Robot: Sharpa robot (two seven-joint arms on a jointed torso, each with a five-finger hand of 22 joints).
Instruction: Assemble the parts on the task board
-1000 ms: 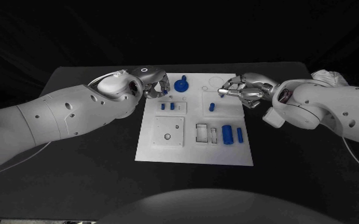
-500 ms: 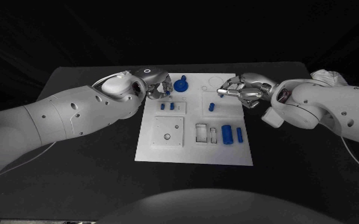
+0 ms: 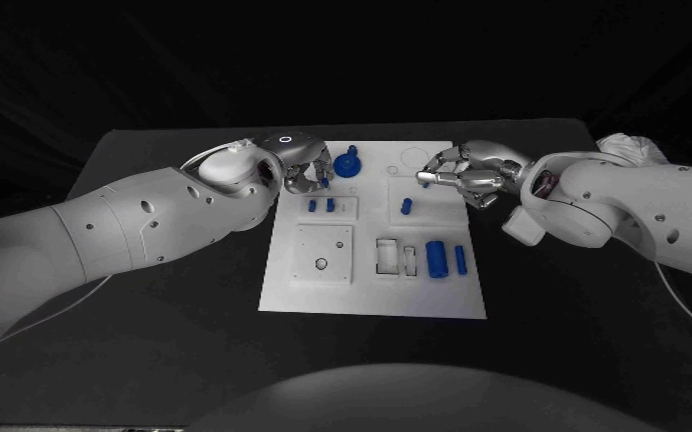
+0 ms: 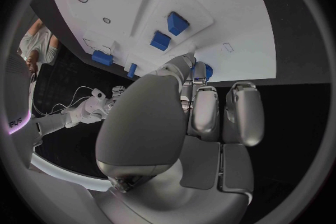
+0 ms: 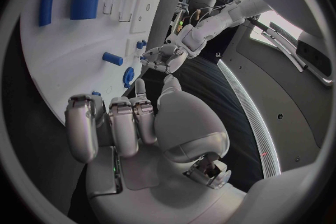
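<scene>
task board [image 3: 372,292]: white, middle of the black desk [image 3: 173,332] | blue parts [image 3: 447,257]: on the board | left hand [image 3: 306,172]: at board's far left corner, grip cannot tell | right hand [image 3: 459,177]: at board's far right edge, fingers curled, nothing held

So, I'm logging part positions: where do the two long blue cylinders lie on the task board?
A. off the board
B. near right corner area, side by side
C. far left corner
B: both blue cylinders lie side by side on the task board's near right part.
</scene>
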